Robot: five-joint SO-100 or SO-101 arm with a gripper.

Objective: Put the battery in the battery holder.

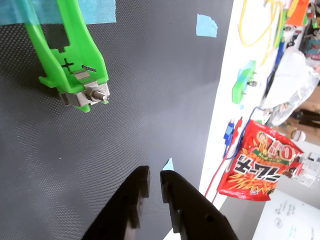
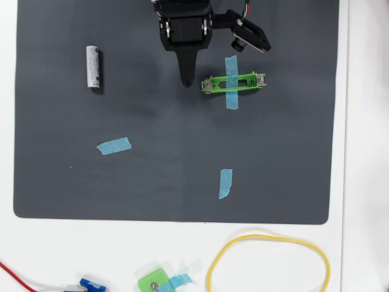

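The battery (image 2: 93, 67), a small white-silver cylinder, lies on the dark mat at the upper left of the overhead view, far to the left of my gripper; it is out of the wrist view. The battery holder (image 2: 234, 83), a narrow bright green frame with metal contacts, is held to the mat by a strip of blue tape and is empty. One end with its screw also shows in the wrist view (image 1: 75, 65). My black gripper (image 2: 189, 81) hangs just left of the holder's left end. In the wrist view my gripper (image 1: 155, 176) has only a thin slit between its fingers and holds nothing.
Blue tape pieces (image 2: 113, 145) (image 2: 225, 183) lie on the black mat (image 2: 61, 182). A yellow cable loop (image 2: 267, 261), a squarish green block (image 2: 155, 281) and red and blue leads lie on the white table beyond the mat. A red snack bag (image 1: 260, 167) shows in the wrist view.
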